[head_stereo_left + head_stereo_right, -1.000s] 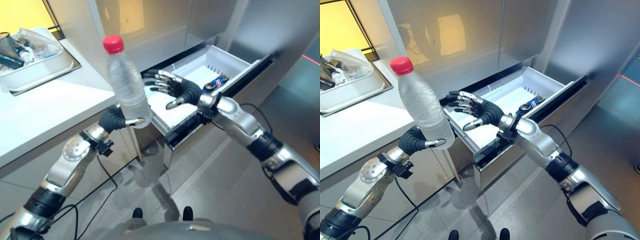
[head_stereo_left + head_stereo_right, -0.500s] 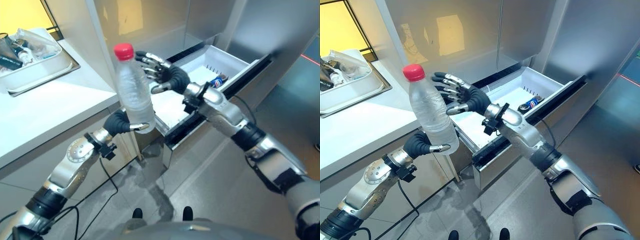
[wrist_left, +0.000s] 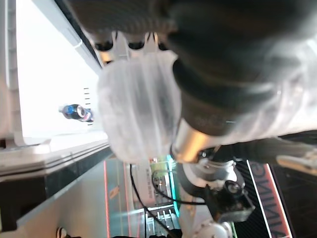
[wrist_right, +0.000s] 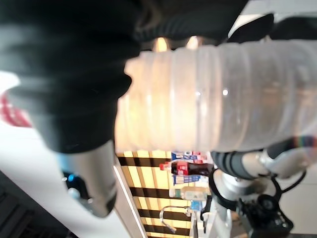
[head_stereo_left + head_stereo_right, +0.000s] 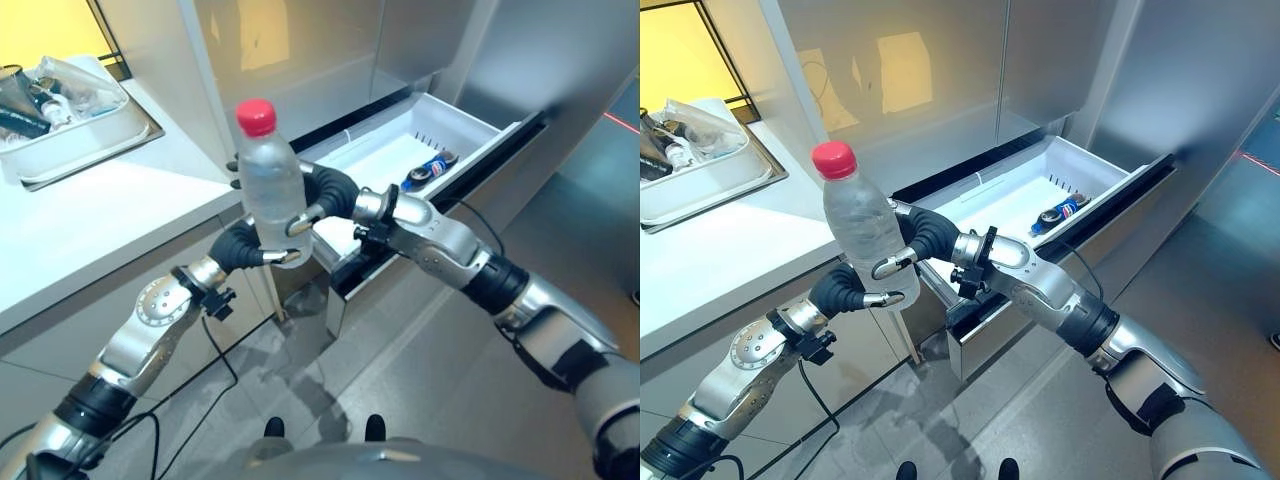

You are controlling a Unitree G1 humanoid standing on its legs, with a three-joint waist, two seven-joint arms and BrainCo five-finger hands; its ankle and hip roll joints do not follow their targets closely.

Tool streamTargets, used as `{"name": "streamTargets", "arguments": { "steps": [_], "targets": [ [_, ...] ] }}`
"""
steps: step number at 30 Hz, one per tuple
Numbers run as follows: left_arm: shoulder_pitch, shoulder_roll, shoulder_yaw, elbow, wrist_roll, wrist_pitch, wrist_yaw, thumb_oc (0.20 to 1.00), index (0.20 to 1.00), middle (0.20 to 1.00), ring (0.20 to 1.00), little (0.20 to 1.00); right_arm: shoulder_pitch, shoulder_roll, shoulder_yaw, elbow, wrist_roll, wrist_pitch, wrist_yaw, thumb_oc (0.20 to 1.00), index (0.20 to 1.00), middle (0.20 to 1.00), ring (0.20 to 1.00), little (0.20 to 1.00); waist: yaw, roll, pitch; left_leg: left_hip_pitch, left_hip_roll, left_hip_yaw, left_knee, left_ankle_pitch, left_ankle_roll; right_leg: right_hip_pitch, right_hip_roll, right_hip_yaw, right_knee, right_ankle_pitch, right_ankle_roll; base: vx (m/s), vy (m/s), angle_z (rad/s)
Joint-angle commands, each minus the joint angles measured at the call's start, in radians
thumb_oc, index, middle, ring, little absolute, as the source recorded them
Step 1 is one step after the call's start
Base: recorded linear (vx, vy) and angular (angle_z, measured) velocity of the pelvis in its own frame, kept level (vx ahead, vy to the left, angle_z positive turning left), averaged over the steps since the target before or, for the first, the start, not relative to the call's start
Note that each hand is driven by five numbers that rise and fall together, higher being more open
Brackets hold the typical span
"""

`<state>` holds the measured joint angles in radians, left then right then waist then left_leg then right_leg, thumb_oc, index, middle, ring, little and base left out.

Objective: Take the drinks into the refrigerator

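Observation:
A clear water bottle (image 5: 268, 178) with a red cap stands upright in the air beside the counter's corner. My left hand (image 5: 238, 246) is shut on its base. From the drawer side my right hand (image 5: 330, 190) is open round its middle, thumb across the front and fingers behind it. The bottle (image 4: 213, 99) lies across the right palm in the right wrist view, and the bottle (image 3: 138, 114) also shows past my left hand's fingers. Behind the hands, the refrigerator drawer (image 5: 478, 113) is pulled open, white inside. A small blue drink (image 5: 430, 168) lies in it near its right end.
A white counter (image 5: 100, 215) runs along the left, with a metal tray (image 5: 95, 145) holding a basin of items at its far end. Steel refrigerator doors (image 5: 300, 50) rise above the drawer. Grey floor (image 5: 420, 380) lies below the drawer's front.
My right hand has swung from over the drawer to the bottle and reached round its middle, still open. The left hand has carried the bottle slightly toward the drawer.

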<state>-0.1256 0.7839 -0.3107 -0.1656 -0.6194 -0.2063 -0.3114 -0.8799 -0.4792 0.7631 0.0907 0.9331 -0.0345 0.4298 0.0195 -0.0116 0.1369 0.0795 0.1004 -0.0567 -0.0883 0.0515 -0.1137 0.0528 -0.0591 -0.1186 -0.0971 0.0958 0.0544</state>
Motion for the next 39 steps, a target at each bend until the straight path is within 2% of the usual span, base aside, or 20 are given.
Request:
{"name": "streamTargets", "arguments": {
  "steps": [1,3,5,18,24,25,26,33,35,38,39],
  "targets": [
    [-0.164,-0.016,0.048,0.0,-0.01,-0.086,0.046,0.2,0.2,0.2,0.2,0.2,-0.085,0.117,0.011,-0.068,0.002,-0.049,0.04,1.0,1.0,1.0,1.0,1.0,0.017,-0.045,-0.012,0.098,-0.102,0.003,0.025,-0.152,0.107,0.117,0.02,-0.014,0.028,-0.159,-0.005,0.0,0.0,0.0],
    [-0.165,-0.022,0.047,0.0,-0.006,-0.084,0.048,0.2,0.2,0.2,0.2,0.2,-0.089,0.14,0.016,-0.06,-0.017,-0.051,0.034,1.0,1.0,1.0,1.0,1.0,0.019,-0.045,-0.014,0.098,-0.101,0.003,0.023,-0.151,0.107,0.117,0.02,-0.013,0.027,-0.158,-0.006,0.0,0.0,0.0],
    [-0.164,-0.036,0.047,0.002,-0.004,-0.083,0.053,0.2,0.2,0.2,0.2,0.2,-0.067,0.165,0.008,-0.047,-0.018,-0.052,0.026,0.2,0.2,0.2,0.2,0.2,0.019,-0.045,-0.014,0.099,-0.101,0.002,0.023,-0.151,0.108,0.118,0.02,-0.014,0.027,-0.158,-0.006,-0.01,0.002,-0.02],
    [-0.115,-0.06,0.094,0.018,0.014,-0.087,0.079,0.2,0.2,0.2,0.2,0.2,-0.006,0.277,0.015,0.007,-0.031,-0.048,0.0,0.2,0.2,0.2,0.2,0.2,0.032,-0.042,-0.016,0.099,-0.101,-0.005,0.021,-0.146,0.108,0.121,0.021,-0.015,0.02,-0.152,-0.01,0.0,0.0,0.0],
    [-0.142,-0.102,0.071,0.033,0.041,-0.086,0.113,0.2,0.2,0.2,0.2,0.2,0.007,0.329,0.029,0.03,-0.004,-0.038,-0.017,0.2,0.2,0.2,0.2,0.2,0.03,-0.042,-0.017,0.098,-0.101,-0.006,0.019,-0.143,0.109,0.122,0.021,-0.015,0.02,-0.151,-0.012,0.0,0.0,0.0],
    [-0.137,-0.105,0.076,0.033,0.041,-0.085,0.114,0.244,0.244,0.244,0.244,0.244,0.006,0.327,0.025,0.022,0.003,-0.035,-0.015,0.2,0.2,0.2,0.2,0.2,0.029,-0.042,-0.018,0.099,-0.101,-0.005,0.019,-0.142,0.109,0.123,0.021,-0.015,0.02,-0.151,-0.013,0.0,0.0,0.0],
    [-0.132,-0.11,0.077,0.038,0.045,-0.083,0.12,1.0,1.0,1.0,1.0,1.0,0.01,0.324,0.023,0.014,0.012,-0.032,-0.014,0.2,0.2,0.2,0.2,0.2,0.028,-0.042,-0.018,0.099,-0.101,-0.005,0.019,-0.142,0.109,0.122,0.021,-0.015,0.021,-0.151,-0.013,0.0,0.0,0.0],
    [-0.06,-0.103,0.107,0.039,0.032,-0.077,0.105,1.0,1.0,1.0,1.0,1.0,0.005,0.245,-0.053,0.004,0.042,-0.06,-0.047,0.2,0.2,0.2,0.2,0.2,0.028,-0.045,-0.022,0.098,-0.101,-0.005,0.019,-0.14,0.108,0.122,0.02,-0.018,0.019,-0.148,-0.011,0.0,0.0,0.0],
    [0.004,-0.093,0.134,0.024,0.006,-0.072,0.09,1.0,1.0,1.0,1.0,1.0,-0.008,0.186,-0.132,0.043,0.073,-0.092,-0.083,0.2,0.2,0.2,0.2,0.2,0.029,-0.046,-0.022,0.095,-0.101,-0.003,0.018,-0.138,0.109,0.117,0.02,-0.019,0.019,-0.145,-0.009,0.0,0.0,0.0],
    [0.072,-0.082,0.166,0.0,-0.032,-0.064,0.065,1.0,1.0,1.0,1.0,1.0,-0.031,0.11,-0.182,0.065,0.068,-0.111,-0.107,0.2,0.2,0.2,0.2,0.2,0.03,-0.046,-0.021,0.095,-0.102,-0.003,0.015,-0.136,0.109,0.115,0.02,-0.019,0.019,-0.143,-0.009,0.0,0.0,0.0],
    [0.072,-0.082,0.166,-0.001,-0.032,-0.064,0.065,1.0,1.0,1.0,1.0,1.0,-0.031,0.11,-0.182,0.065,0.068,-0.111,-0.107,0.2,0.2,0.2,0.2,0.2,0.03,-0.046,-0.021,0.095,-0.102,-0.003,0.015,-0.136,0.109,0.115,0.02,-0.019,0.019,-0.143,-0.009,0.0,0.0,0.0]
  ]
}}
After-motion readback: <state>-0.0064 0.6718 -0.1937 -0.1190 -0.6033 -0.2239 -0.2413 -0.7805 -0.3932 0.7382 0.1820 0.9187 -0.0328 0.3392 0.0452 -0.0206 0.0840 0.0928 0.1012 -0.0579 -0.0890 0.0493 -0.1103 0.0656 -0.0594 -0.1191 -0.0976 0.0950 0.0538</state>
